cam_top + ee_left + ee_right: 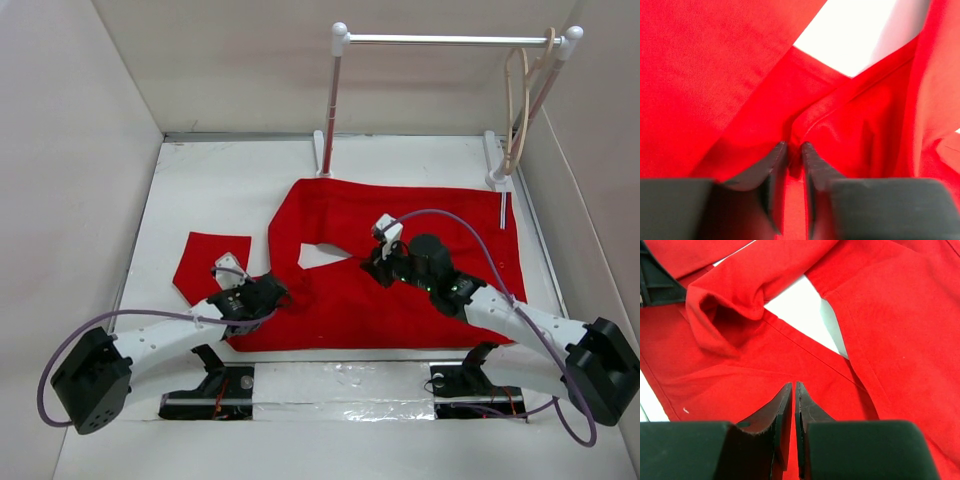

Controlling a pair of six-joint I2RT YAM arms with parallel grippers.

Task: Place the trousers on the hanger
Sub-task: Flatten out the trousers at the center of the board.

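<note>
The white table (200, 190) carries everything. The bright red cloth trousers (440, 215) lie flat across its middle, reaching toward the right edge. One red end lies apart toward the left edge, and a bare wedge of table shows between the legs.

The white metal rail stand (450, 40) stands along the far edge. The thin beige clothes hanger (518, 110) hangs from its bar at the far right corner, well apart from the cloth.

The left gripper (272, 293) is low over the near-left part of the trousers. In its wrist view, its fingers (775, 162) are drawn close and pinch a raised fold of red cloth. The right gripper (375, 262) sits at the middle of the garment, by the fork of the legs. Its fingers (782, 405) are pressed together with their tips above the cloth, but I cannot tell if any fabric is caught.

The step in hand looks like spreading out the trousers, and hanging has not begun. Next, the cloth likely needs a narrow, even fold, held securely enough to carry to the far right corner and drape over the hanger.

No brand, label or readable writing shows in any view.
</note>
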